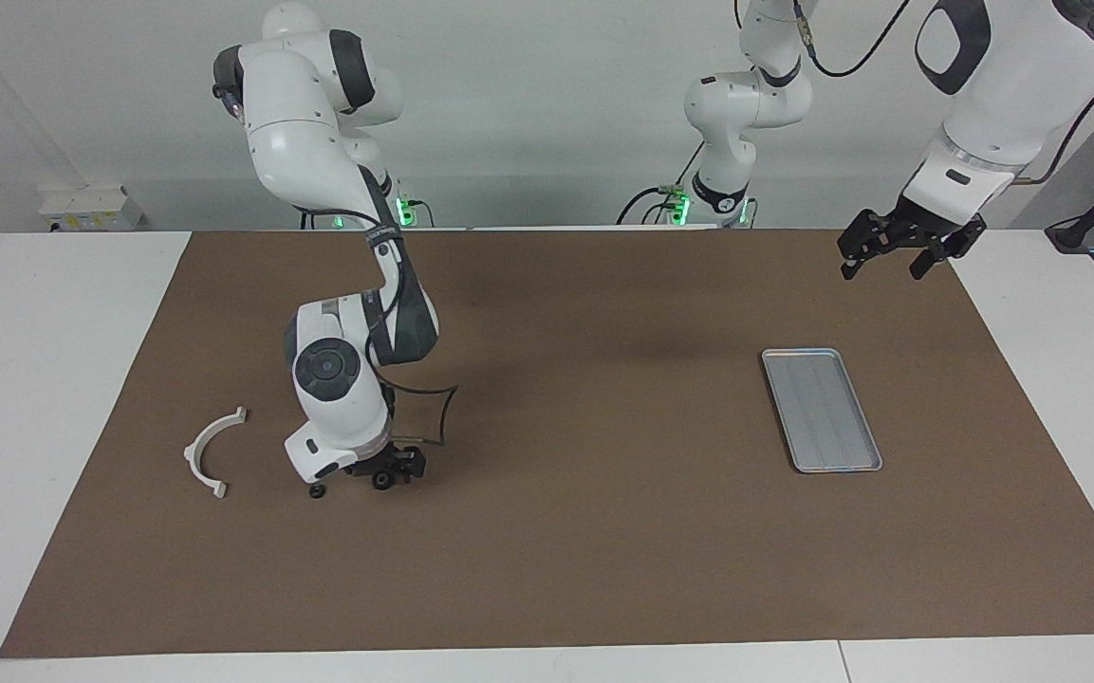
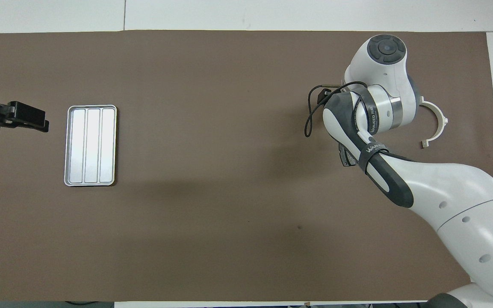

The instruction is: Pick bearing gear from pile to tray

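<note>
While the left arm waits, its left claw [image 1: 898, 254] hangs in the air over the brown mat [image 1: 584, 531] at the left arm's end of the counter [image 1: 53, 379], its fingers spread open and holding nothing; seen from above, that claw [image 2: 28, 119] sits just beside the tray [image 2: 90, 145], apart from it. With the tray [image 1: 822, 410] as the landmark: it lies flat on the mat, a shallow silver-grey rectangle with a raised rim and lengthwise ridges, and no part shows inside it.

Well away from the tray, toward the right arm's end of the counter, the right claw [image 1: 383, 471] is down at the mat — its dark fingers stand on either side of a small black round piece [image 1: 381, 481] and look open, but whether they touch it cannot be told. In the overhead view the arm's own wrist covers this claw and the piece under it. A second small black round piece [image 1: 317, 491] lies just beside the first, farther still from the tray and apart from the claw. Past that one, farthest from the tray, rests the white half-ring [image 1: 210, 453], lying flat on the mat with its open side turned toward the tray — it also shows from above [image 2: 436, 124], partly hidden by the right arm's wrist.
</note>
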Controlling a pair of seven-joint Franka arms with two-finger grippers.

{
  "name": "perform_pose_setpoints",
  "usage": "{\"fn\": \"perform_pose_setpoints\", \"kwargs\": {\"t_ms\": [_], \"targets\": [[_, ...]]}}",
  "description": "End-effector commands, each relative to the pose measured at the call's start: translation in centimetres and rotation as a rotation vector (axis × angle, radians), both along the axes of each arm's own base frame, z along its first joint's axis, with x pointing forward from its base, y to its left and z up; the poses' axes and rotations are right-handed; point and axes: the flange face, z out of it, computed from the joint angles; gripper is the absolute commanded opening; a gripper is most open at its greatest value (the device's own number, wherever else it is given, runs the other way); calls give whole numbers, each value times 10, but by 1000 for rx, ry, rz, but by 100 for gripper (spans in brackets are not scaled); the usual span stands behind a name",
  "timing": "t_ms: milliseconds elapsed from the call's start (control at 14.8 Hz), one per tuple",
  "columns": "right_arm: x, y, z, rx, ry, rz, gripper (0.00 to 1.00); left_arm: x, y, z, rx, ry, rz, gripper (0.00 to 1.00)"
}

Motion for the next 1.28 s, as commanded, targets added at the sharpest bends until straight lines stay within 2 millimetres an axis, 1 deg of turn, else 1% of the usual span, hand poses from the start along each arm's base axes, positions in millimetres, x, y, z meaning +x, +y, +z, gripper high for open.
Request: {"fn": "perform_pose_setpoints", "kwargs": {"t_ms": [0, 68, 338, 608, 742, 878, 945, 1012, 1080, 1148, 1215], "targets": [[5, -1, 3, -4, -22, -28, 94, -3, 1, 5, 15, -39, 39, 100], [4, -5, -2, -5, -25, -35, 92, -3, 1, 3, 17, -35, 56, 100], [3, -5, -1, -6, -18, -40, 87, -3, -1, 3, 14, -39, 64, 100], [0, -4, -9, -4, -13, -38, 85, -7, -5, 5, 14, -36, 49, 100], [-1, -3, -10, -3, -14, -36, 84, -10, -4, 9, 15, -36, 47, 100], [-1, -4, -11, -4, -13, -37, 79, -9, -4, 9, 14, -45, 55, 100], [-1, -4, -10, -4, -11, -37, 75, -10, -5, 9, 14, -48, 68, 100], [-1, -4, -9, -4, -11, -37, 68, -10, -5, 7, 15, -44, 94, 100], [-1, -5, -10, -4, -11, -39, 55, -10, -6, 6, 15, -40, 113, 100], [-1, -5, -9, -4, -13, -39, 38, -10, -8, 6, 15, -42, 110, 100], [0, -5, -9, -3, -14, -39, 24, -10, -13, 6, 14, -43, 99, 100]]}}
